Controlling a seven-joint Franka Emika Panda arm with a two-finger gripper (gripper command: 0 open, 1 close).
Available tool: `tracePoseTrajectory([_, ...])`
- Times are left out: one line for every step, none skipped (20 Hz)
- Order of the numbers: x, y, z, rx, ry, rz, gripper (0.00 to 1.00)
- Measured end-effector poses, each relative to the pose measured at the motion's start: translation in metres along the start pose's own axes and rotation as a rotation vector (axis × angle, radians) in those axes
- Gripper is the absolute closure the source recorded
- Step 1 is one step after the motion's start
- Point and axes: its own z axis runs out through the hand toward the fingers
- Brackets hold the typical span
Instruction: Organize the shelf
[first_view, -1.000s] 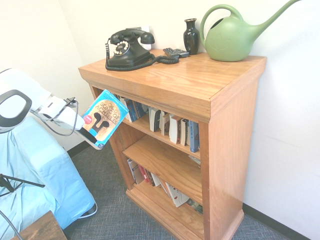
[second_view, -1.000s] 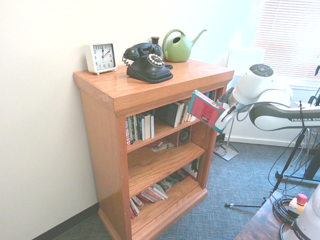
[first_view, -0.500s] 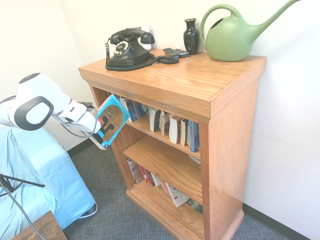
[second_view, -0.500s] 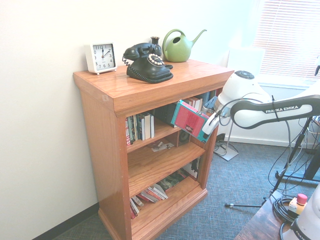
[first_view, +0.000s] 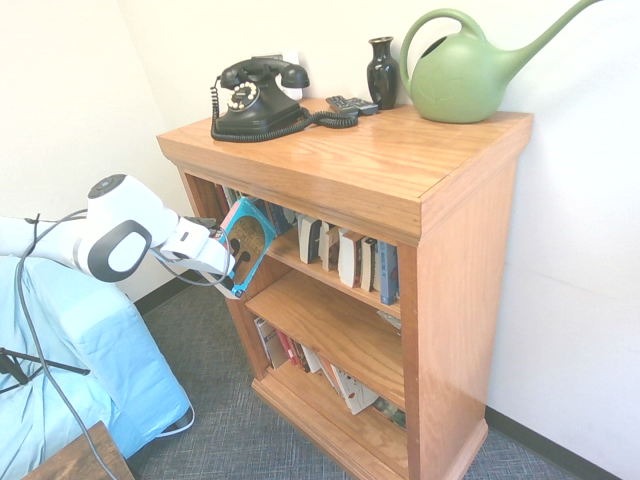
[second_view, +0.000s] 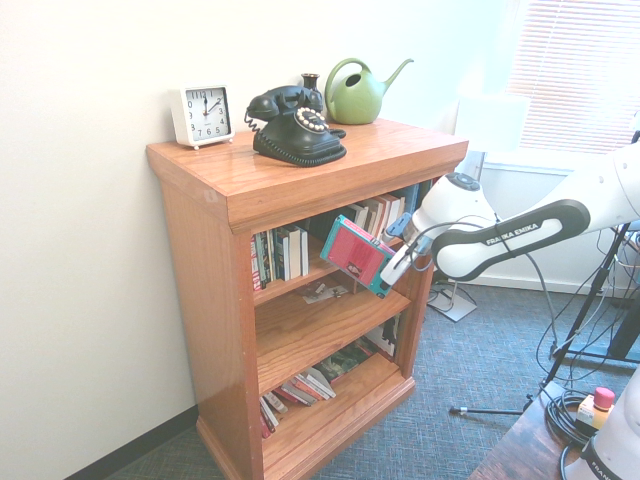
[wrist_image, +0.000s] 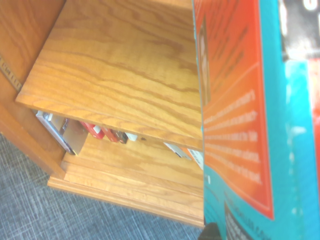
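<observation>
Orange-brown wood shelf (first_view: 440, 200); teal/red book (second_view: 357, 254); green watering can (first_view: 460, 75); black phone (first_view: 255, 98).

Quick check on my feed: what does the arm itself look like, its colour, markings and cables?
The arm is glossy white with rounded joints and dark grey bands. One band reads FRANKA EMIKA in white. A round grey cap tops the wrist joint. Thin dark cables loop loosely from the arm toward the gripper.

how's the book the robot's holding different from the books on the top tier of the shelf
The held book sits tilted in the pincer in front of the shelf; the top-tier books stand nearly upright inside it. The held book shows a teal and red cover; the shelved ones show mostly pale and dark edges. All look like paperbacks.
</observation>
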Motion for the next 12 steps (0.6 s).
tracePoseTrajectory([0.002,-0.002,0.007,0.004,-0.002,0.001,1.00])
tracePoseTrajectory([0.005,-0.006,0.011,0.011,-0.005,0.004,1.00])
tracePoseTrajectory([0.008,-0.010,0.013,0.021,-0.010,0.008,1.00])
tracePoseTrajectory([0.012,-0.016,0.013,0.035,-0.012,0.012,1.00])
tracePoseTrajectory([0.015,-0.022,0.011,0.051,-0.013,0.014,1.00])
tracePoseTrajectory([0.017,-0.027,0.009,0.062,-0.010,0.013,1.00])
tracePoseTrajectory([0.019,-0.031,0.007,0.068,-0.007,0.011,1.00])
tracePoseTrajectory([0.021,-0.033,0.008,0.071,-0.006,0.011,1.00])
tracePoseTrajectory([0.023,-0.035,0.010,0.073,-0.008,0.013,1.00])
tracePoseTrajectory([0.025,-0.037,0.014,0.074,-0.012,0.013,1.00])
tracePoseTrajectory([0.027,-0.039,0.018,0.074,-0.016,0.013,1.00])
tracePoseTrajectory([0.029,-0.042,0.022,0.075,-0.019,0.013,1.00])
